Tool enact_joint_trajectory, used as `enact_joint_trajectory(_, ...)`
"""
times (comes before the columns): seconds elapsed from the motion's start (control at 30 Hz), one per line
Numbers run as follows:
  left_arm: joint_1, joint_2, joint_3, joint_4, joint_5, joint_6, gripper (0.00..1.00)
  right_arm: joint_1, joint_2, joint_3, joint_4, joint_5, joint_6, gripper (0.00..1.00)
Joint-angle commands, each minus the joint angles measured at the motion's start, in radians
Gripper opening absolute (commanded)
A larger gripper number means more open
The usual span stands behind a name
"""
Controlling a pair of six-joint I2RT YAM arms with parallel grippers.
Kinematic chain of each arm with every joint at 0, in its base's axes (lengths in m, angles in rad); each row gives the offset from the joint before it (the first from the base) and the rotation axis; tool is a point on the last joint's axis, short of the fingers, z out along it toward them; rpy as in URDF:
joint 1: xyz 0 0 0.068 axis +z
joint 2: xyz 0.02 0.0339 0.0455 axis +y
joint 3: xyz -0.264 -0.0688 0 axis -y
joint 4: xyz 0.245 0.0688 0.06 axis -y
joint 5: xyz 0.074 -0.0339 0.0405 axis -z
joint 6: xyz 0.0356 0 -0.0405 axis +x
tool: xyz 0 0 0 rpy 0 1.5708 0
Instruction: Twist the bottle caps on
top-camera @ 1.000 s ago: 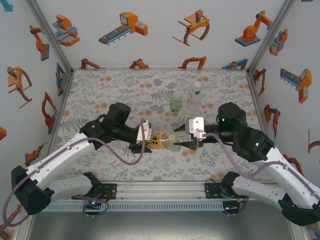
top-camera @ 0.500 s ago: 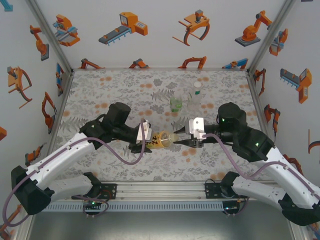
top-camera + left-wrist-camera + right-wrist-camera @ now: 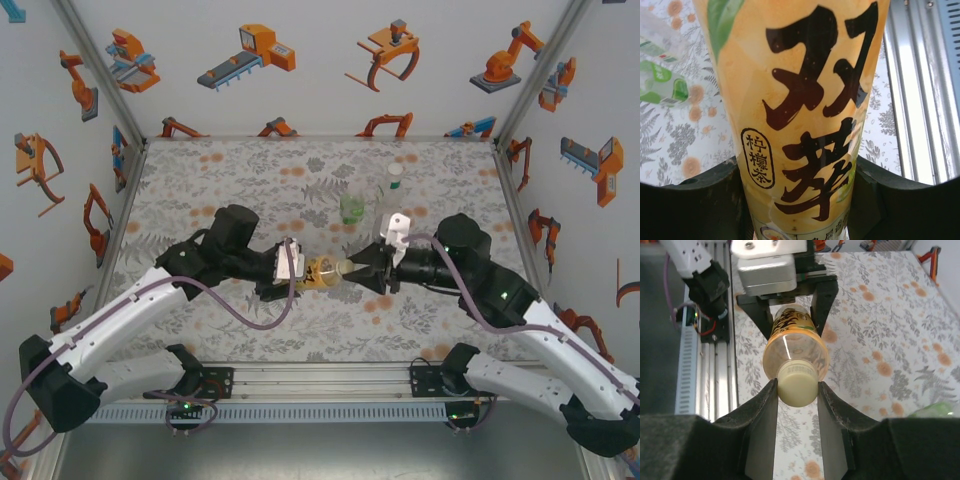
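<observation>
While the left claw (image 3: 298, 274) clamps the body of the yellow tea bottle (image 3: 322, 272), holding it on its side over the floral tabletop (image 3: 220, 170), the right claw (image 3: 360, 268) is closed from the opposite end, its fingers pressed against either side of the pale cap (image 3: 797, 384) sitting on the bottle's neck. Farther back, a green bottle (image 3: 351, 207) and a clear bottle (image 3: 389, 203) stand upright, just beside each other.

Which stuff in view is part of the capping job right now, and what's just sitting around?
In use: yellow tea bottle, clamped by left gripper; pale cap at its mouth, pinched by right gripper.
Idle: green bottle and clear bottle, standing behind, untouched.
</observation>
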Motion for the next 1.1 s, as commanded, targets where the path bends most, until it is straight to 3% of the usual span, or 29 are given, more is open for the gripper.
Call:
enact_joint_trajectory(0.0, -0.007, -0.023, -0.003, 0.068, -0.004, -0.021, 0.00, 0.003, 0.007, -0.050, 0.153, 0.207, 0.365, 0.00)
enact_joint_trajectory(0.3, -0.007, -0.017, -0.006, 0.081, -0.020, -0.030, 0.00, 0.003, 0.021, -0.052, 0.101, 0.382, 0.969, 0.00)
enact_joint_trajectory(0.47, -0.007, -0.014, -0.005, 0.081, -0.019, -0.032, 0.00, 0.003, 0.037, -0.026, 0.012, 0.399, 1.113, 0.05)
enact_joint_trajectory(0.8, -0.007, -0.023, -0.005, 0.077, -0.017, -0.032, 0.00, 0.003, 0.042, 0.023, -0.035, 0.383, 0.980, 0.29)
enact_joint_trajectory(0.9, -0.007, -0.026, -0.002, 0.069, 0.007, -0.023, 0.00, 0.004, 0.031, 0.012, 0.033, 0.323, 0.862, 0.39)
enact_joint_trajectory(1.07, -0.007, -0.033, -0.006, 0.065, 0.055, -0.010, 0.00, 0.001, -0.010, -0.006, 0.141, 0.251, 0.634, 0.46)
